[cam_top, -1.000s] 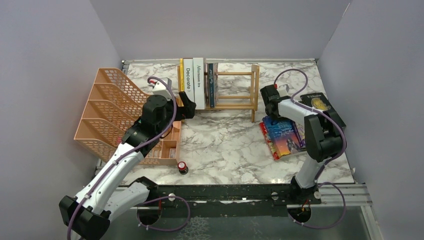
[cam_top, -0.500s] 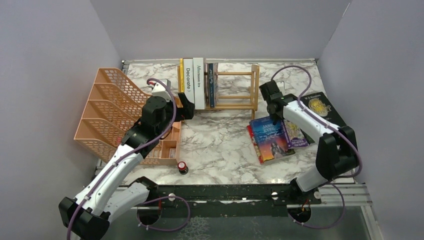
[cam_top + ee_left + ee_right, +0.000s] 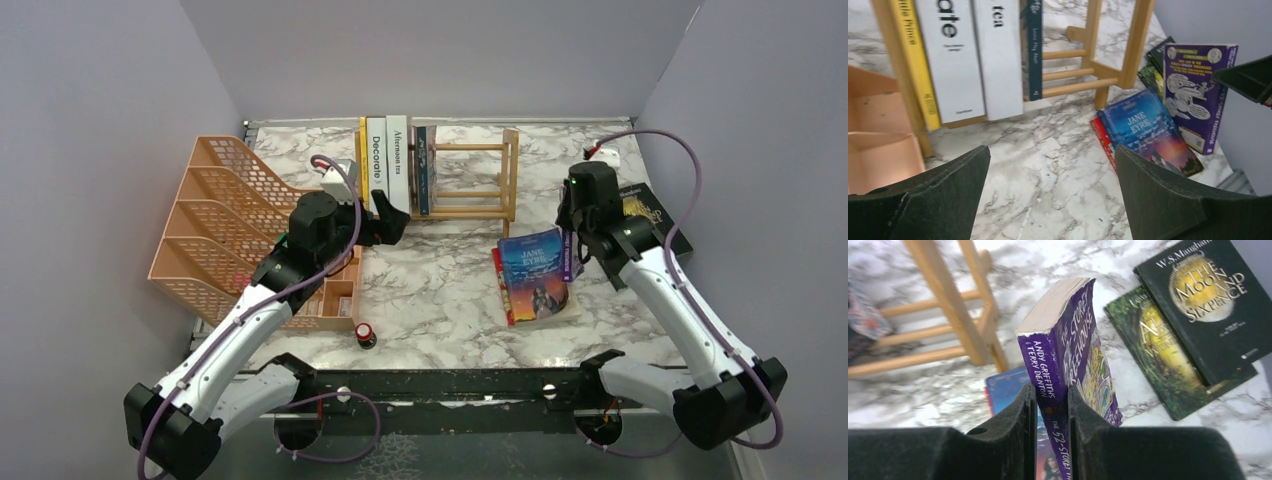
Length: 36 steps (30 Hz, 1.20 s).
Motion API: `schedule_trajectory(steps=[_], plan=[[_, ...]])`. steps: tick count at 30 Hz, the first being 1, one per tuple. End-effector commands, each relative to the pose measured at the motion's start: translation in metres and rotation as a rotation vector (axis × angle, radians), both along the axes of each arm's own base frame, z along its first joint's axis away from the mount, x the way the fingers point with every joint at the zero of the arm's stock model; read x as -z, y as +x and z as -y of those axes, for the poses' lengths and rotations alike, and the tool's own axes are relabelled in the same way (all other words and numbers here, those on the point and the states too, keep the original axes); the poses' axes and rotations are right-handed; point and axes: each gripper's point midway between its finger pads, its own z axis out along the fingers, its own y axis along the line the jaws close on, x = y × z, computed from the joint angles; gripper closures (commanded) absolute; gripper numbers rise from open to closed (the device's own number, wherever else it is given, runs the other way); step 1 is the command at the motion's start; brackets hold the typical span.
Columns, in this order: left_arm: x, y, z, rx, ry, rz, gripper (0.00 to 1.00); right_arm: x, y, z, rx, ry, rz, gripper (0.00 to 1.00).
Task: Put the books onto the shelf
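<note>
The light-wood shelf (image 3: pixel 490 180) (image 3: pixel 1108 70) (image 3: pixel 963 315) stands at the back. In its left part stand a yellow book (image 3: pixel 362 150), the white "Decorate" (image 3: pixel 376 160), "Afternoon tea" (image 3: pixel 398 160) and a dark book (image 3: pixel 422 170). My right gripper (image 3: pixel 575 235) (image 3: pixel 1050 395) is shut on the spine of a purple book (image 3: pixel 568 255) (image 3: pixel 1073 340), held upright above the table. Below it lies the blue "Jane Eyre" (image 3: pixel 535 270) (image 3: pixel 1143 125) on a red book (image 3: pixel 500 290). A black book (image 3: pixel 1208 305) and a green one (image 3: pixel 1153 350) lie flat at the right. My left gripper (image 3: pixel 385 222) (image 3: pixel 1052 150) hangs open before the shelf.
An orange mesh file tray (image 3: pixel 215 210) fills the left side beside my left arm. A small red-capped bottle (image 3: pixel 365 333) stands near the front edge. Grey walls close in on three sides, the right one close to the flat books.
My right gripper has lifted the purple book off the pile. The blue and red books slid left. My left gripper edged right, still open.
</note>
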Motion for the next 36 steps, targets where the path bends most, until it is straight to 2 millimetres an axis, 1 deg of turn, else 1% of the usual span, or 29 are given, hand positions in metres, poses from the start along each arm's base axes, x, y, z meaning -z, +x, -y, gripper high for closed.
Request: schedule_trajectory(steps=[1,7,8,10,11,14,17,22,25,29,33,36], plan=[[-0.026,-0.01,0.038,0.198,-0.13,0.035,0.05,-0.055,0.003,-0.031,-0.055,0.25,0.205,0.99],[-0.035,-0.016,0.058,0.274,-0.18,0.026,0.05,-0.107,-0.021,-0.045,-0.163,0.397,0.358,0.99],[-0.037,-0.017,0.062,0.287,-0.188,0.028,0.05,-0.115,-0.025,-0.051,-0.214,0.413,0.374,0.99],[-0.039,-0.022,0.07,0.316,-0.196,0.031,0.05,-0.127,-0.033,-0.076,-0.388,0.443,0.397,0.99],[-0.043,-0.023,0.074,0.332,-0.206,0.046,0.05,-0.132,-0.037,-0.088,-0.465,0.459,0.406,0.99],[-0.05,-0.027,0.08,0.363,-0.232,0.072,0.05,-0.135,-0.049,-0.115,-0.634,0.52,0.392,0.99],[-0.053,-0.029,0.081,0.372,-0.248,0.083,0.04,-0.137,-0.056,-0.132,-0.73,0.578,0.378,0.99],[-0.054,-0.032,0.081,0.384,-0.256,0.091,0.02,-0.149,-0.069,-0.154,-0.854,0.701,0.386,0.99],[-0.053,-0.034,0.081,0.391,-0.262,0.087,0.01,-0.162,-0.075,-0.164,-0.914,0.766,0.391,0.99],[-0.059,-0.036,0.08,0.387,-0.275,0.096,0.01,-0.182,-0.093,-0.175,-1.031,0.852,0.414,0.99],[-0.067,-0.044,0.08,0.403,-0.307,0.089,0.01,-0.195,-0.107,-0.178,-1.089,0.903,0.422,0.99],[-0.079,-0.054,0.081,0.442,-0.356,0.097,0.01,-0.202,-0.118,-0.181,-1.136,0.944,0.413,0.99]])
